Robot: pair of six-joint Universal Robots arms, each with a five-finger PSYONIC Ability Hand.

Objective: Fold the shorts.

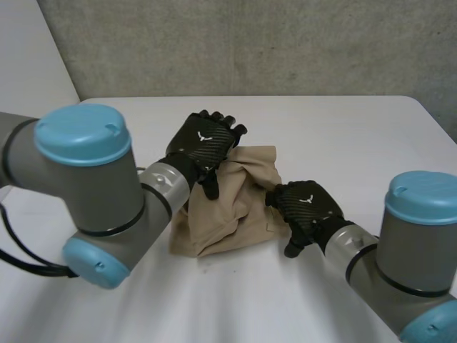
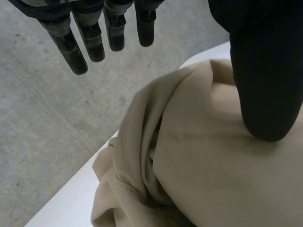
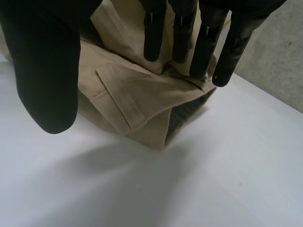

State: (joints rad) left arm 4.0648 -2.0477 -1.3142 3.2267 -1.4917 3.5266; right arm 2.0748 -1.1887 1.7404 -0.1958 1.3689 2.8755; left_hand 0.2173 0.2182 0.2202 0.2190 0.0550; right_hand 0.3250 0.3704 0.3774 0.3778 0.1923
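Grey concrete wall [image 1: 285, 43] backs the white table [image 1: 371, 136] I work at. My left hand [image 1: 203, 143] sits at the far edge of the beige shorts [image 1: 235, 214]. Its fingers [image 2: 94, 42] are straight and reach out beyond the cloth, holding nothing, while the thumb [image 2: 267, 94] hovers over the top layer. I judge that this neither pins the cloth in place nor grasps it.

My right hand [image 1: 307, 207] is at the right-side edge of the shorts, and it is open too. Its fingertips [image 3: 154, 33] are straight and hover over the cloth just beyond a pocket flap [image 3: 118, 94]. Whether they touch the fabric I cannot tell, but they grip nothing.

Between my hands the shorts lie in the middle of the table as a lumpy, uneven bundle with loose creases. To my eye they are still crumpled, not folded, so they probably need lifting and spreading out first.
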